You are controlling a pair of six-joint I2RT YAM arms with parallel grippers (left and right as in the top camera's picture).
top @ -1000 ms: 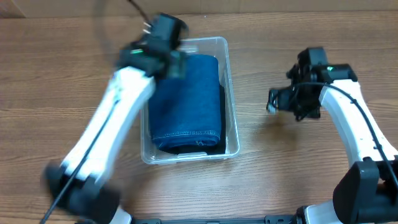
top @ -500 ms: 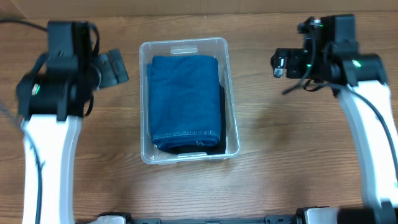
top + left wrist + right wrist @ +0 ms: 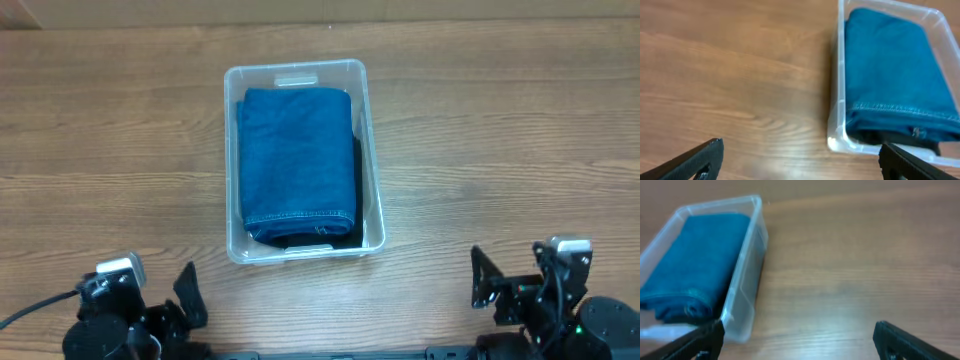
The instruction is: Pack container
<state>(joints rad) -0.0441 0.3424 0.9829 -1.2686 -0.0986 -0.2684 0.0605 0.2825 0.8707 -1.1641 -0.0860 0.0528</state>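
Note:
The clear plastic container [image 3: 297, 72] stands in the middle of the wooden table with a folded blue denim cloth [image 3: 298, 165] filling it, over a dark cloth at the near end. It also shows in the left wrist view [image 3: 840, 100] and the right wrist view [image 3: 747, 280]. My left gripper [image 3: 140, 305] sits at the table's near left edge, open and empty. My right gripper [image 3: 520, 285] sits at the near right edge, open and empty. Both are well apart from the container.
A wooden table [image 3: 500, 150] surrounds the container. A cardboard box corner [image 3: 15, 12] shows at the far left.
Both arms have pulled back from the container's far sides to the table's near edge. The container and cloth have not moved.

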